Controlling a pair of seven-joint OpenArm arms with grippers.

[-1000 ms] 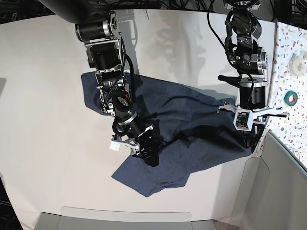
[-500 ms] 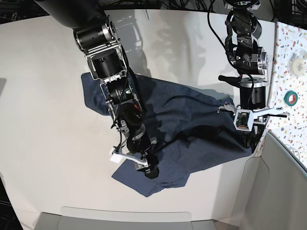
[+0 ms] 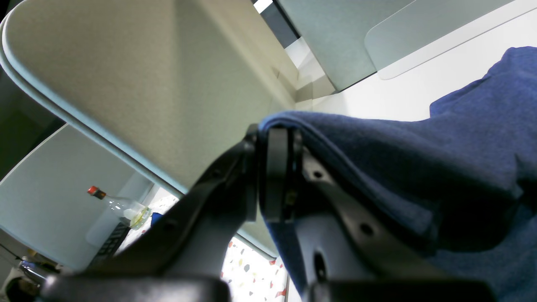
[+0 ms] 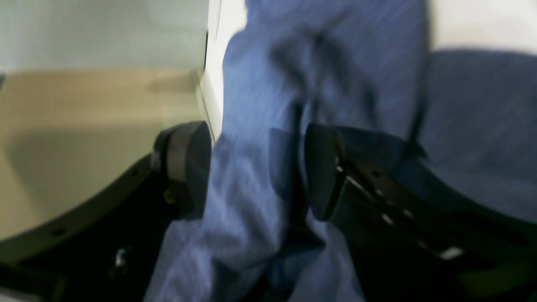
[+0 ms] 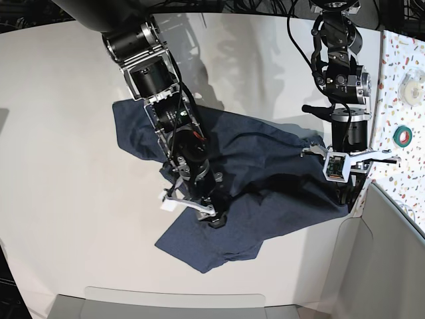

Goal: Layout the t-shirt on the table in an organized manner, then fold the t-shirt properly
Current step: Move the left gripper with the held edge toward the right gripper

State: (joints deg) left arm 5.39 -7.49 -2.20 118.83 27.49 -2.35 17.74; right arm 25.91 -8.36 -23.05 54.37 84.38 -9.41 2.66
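The dark navy t-shirt [image 5: 265,173] lies crumpled across the middle of the white table [image 5: 60,133], with no lettering showing. My left gripper [image 5: 346,194] stands at the shirt's right edge. In the left wrist view my left gripper [image 3: 279,172] is shut on the t-shirt [image 3: 419,159], whose hem is draped over the fingertips. My right gripper [image 5: 209,216] points down into the shirt's lower left part. The right wrist view is blurred. There my right gripper [image 4: 256,172] is open, with a ridge of t-shirt [image 4: 247,138] between its wide-set fingers.
A terrazzo strip [image 5: 398,73] runs along the right, carrying a green tape roll [image 5: 403,136] and a white roll [image 5: 413,86]. Grey panels stand at the lower right [image 5: 392,266] and along the front edge [image 5: 172,302]. A red-capped bottle [image 3: 113,203] shows past the left gripper.
My right arm has swung rightward over the shirt, and its gripper has dipped toward the lower hem and come back up a little. The left arm has not moved.
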